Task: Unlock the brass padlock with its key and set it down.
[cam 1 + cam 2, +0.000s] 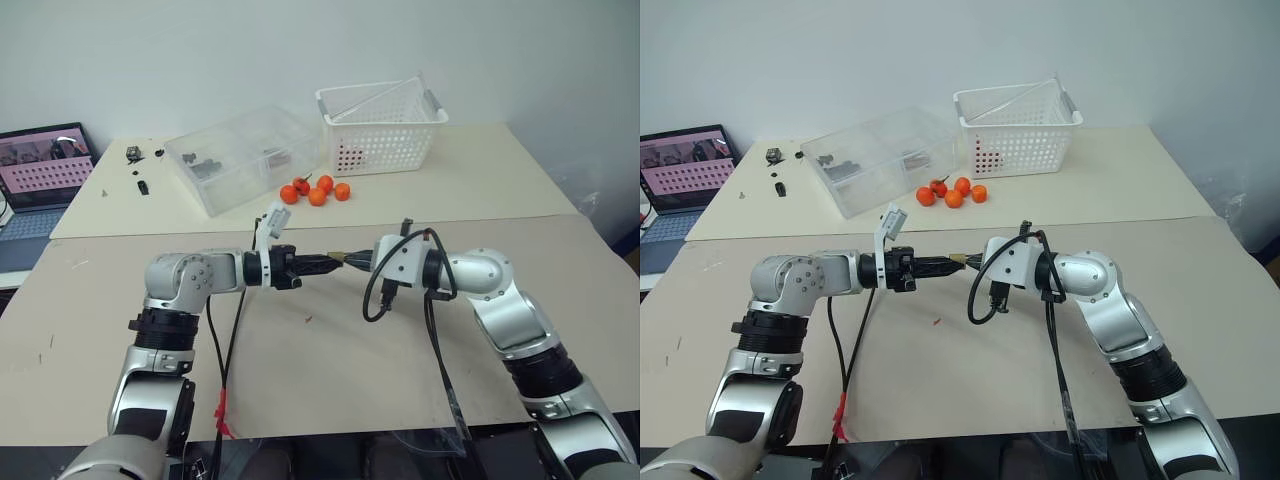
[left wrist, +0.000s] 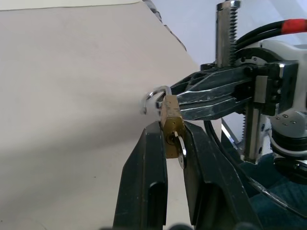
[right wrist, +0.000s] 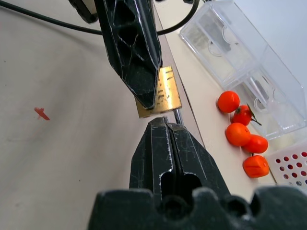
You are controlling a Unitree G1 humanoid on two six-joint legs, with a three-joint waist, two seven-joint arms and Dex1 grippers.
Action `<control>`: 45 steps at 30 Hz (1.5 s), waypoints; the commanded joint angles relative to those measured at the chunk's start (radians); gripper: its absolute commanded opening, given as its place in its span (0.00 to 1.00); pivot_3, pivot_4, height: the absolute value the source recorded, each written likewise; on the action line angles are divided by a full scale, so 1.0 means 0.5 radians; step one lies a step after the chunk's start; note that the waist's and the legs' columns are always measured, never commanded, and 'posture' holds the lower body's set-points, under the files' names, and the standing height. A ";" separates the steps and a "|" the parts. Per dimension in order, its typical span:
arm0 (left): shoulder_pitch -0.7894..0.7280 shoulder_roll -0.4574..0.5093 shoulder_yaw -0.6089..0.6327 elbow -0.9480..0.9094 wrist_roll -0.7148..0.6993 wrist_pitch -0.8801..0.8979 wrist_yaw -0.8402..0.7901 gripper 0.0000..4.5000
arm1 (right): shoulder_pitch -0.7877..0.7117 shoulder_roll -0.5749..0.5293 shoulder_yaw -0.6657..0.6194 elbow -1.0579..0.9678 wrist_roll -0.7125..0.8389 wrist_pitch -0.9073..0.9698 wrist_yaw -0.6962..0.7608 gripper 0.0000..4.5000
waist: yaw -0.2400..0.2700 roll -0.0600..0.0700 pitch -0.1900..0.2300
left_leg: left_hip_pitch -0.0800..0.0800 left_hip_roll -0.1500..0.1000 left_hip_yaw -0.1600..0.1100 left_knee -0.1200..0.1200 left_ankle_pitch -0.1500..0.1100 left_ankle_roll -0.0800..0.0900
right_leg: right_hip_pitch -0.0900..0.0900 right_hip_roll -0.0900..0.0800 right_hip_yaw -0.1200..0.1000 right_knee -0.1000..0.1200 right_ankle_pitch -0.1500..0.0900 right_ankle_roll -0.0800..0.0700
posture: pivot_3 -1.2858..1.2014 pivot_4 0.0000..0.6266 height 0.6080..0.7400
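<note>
Left hand (image 2: 173, 139) clamped on brass padlock (image 2: 171, 120) above table (image 1: 330, 370), key (image 2: 181, 152) inserted, right hand (image 3: 165, 122) pinched on shackle (image 2: 154, 96)

padlock (image 2: 171, 120): shiny brass | basket (image 1: 385, 135): white perforated plastic | table (image 1: 330, 370): matt beige

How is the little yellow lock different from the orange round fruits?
The small brass-yellow rectangular padlock is boxy metal with a silvery loop; the small orange round fruits are ball-shaped. The padlock is held up in the air between the left claw and the right claw; the fruits lie on the beige table beside the clear plastic box. Both are small.
</note>
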 commanded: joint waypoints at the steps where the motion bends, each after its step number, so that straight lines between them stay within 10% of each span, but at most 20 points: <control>1: -0.042 0.003 0.034 -0.082 -0.059 0.010 -0.009 0.02 | -0.040 0.007 -0.027 -0.051 0.022 -0.043 -0.007 0.00 | 0.000 0.000 0.000 | 0.000 0.000 0.000 0.000 0.000 0.000 | 0.000 0.000 0.000 0.000 0.000 0.000 | 0.52 0.24 1.00; 22: -0.028 0.007 0.055 -0.105 -0.109 0.035 0.055 0.02 | -0.080 0.010 -0.103 0.360 -0.152 -0.250 -0.325 0.00 | -0.003 0.000 0.000 | 0.000 0.000 0.000 -0.001 0.000 -0.001 | -0.001 0.000 0.001 0.000 0.000 0.000 | 0.52 0.24 1.00; 43: 0.027 0.117 0.003 -0.166 -0.095 0.039 0.007 0.02 | -0.140 -0.138 -0.373 -0.024 0.692 0.651 0.320 0.00 | -0.010 0.000 0.000 | 0.000 0.001 0.001 -0.002 0.000 0.000 | 0.000 0.001 0.003 0.000 0.000 0.000 | 0.52 0.24 1.00; 45: 0.031 0.125 -0.002 -0.167 -0.096 0.039 -0.002 0.02 | -0.156 -0.181 -0.395 -0.116 0.814 0.755 0.393 0.12 | -0.003 0.000 0.000 | 0.000 0.001 0.000 -0.001 0.000 0.000 | 0.000 0.000 0.002 -0.001 0.000 0.000 | 0.52 0.24 1.00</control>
